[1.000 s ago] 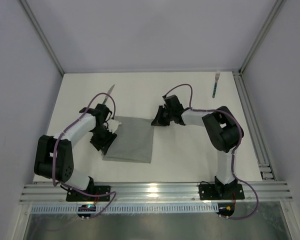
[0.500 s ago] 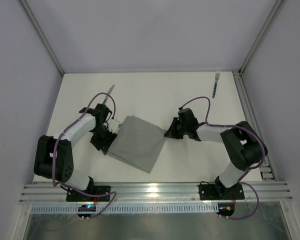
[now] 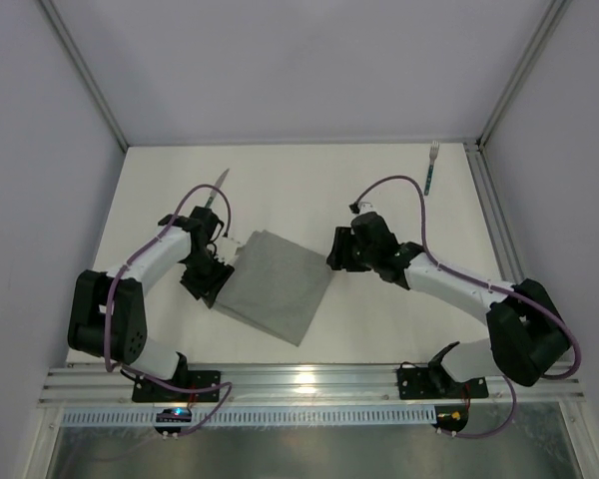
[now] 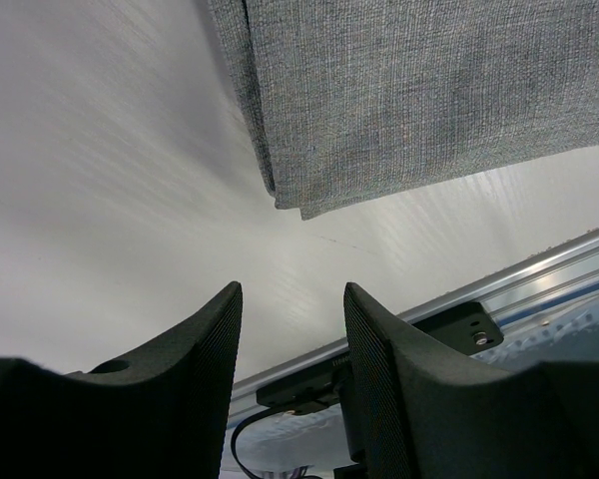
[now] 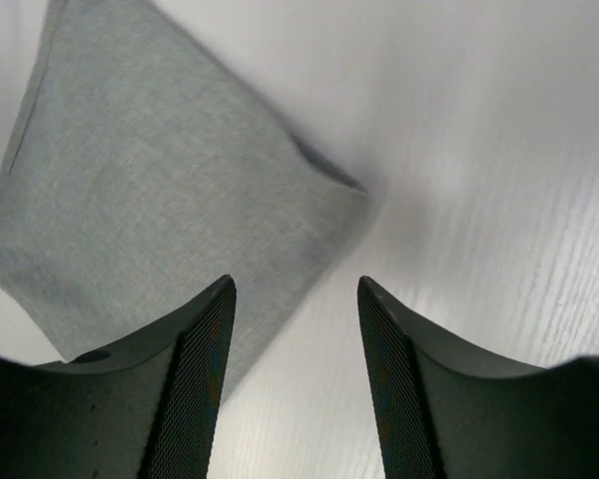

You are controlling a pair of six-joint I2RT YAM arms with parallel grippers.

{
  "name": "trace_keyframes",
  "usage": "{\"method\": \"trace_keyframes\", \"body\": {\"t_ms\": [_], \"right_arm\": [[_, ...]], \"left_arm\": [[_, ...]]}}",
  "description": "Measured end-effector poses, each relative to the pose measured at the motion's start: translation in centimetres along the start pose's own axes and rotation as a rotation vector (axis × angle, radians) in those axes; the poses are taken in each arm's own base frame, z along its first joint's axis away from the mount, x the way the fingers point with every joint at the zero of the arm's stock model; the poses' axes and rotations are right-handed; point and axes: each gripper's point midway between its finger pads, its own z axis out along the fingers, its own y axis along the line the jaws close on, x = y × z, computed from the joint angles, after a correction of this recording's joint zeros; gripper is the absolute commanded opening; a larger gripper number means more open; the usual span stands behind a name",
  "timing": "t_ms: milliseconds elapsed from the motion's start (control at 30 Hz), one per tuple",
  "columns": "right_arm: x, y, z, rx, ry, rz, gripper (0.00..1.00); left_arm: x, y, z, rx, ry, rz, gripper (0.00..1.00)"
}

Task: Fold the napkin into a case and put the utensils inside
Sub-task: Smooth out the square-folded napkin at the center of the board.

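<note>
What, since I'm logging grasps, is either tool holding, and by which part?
Nothing is held. The left tool and right tool both stand open with empty gaps; the napkin lies on the table, ungripped.

Napkin: matt grey cloth, coarse visible weave. Bench: smooth white, faintly wood-grained, slight sheen. Right hand pads: matt black, finely cross-hatched.

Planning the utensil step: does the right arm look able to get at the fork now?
Probably yes. The fork lies alone near the far right corner, with bare table between it and the right gripper, whose jaws stand open and empty at the napkin's corner.
</note>
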Motion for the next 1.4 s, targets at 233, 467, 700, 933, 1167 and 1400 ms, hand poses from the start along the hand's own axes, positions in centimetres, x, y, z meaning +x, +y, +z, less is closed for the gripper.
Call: {"method": "trace_keyframes", "body": {"t_ms": [233,467,700,933,1167,1400], "right_arm": [[3.2,9.4,-3.6,-0.255,-0.048,-0.379,0.52],[8.0,13.3,-4.1,-0.433,0.019,-0.595,0.43],[13.4,16.0,-2.1,-0.479,0.154,-0.772,0.41],[15.7,17.0,-1.5,-0.486,0.206,-0.841,0.41],[16.5,16.5,-0.9,-0.471,0.235,-0.855,0.41],[16.9,16.3,-0.5,-0.461,0.249,-0.859,0.41]], "left_arm": [[0.2,-0.1,-0.1,-0.004,-0.003,0.0,0.47],[0.2,-0.1,-0.4,-0.009,-0.014,0.002,0.47],[0.5,-0.2,-0.4,-0.006,-0.005,0.001,0.47],[0.5,-0.1,-0.6,-0.01,-0.006,0.001,0.47],[0.5,-0.1,-0.6,-0.012,-0.01,0.002,0.47],[0.5,-0.1,-0.6,-0.012,-0.011,0.002,0.47]]}}
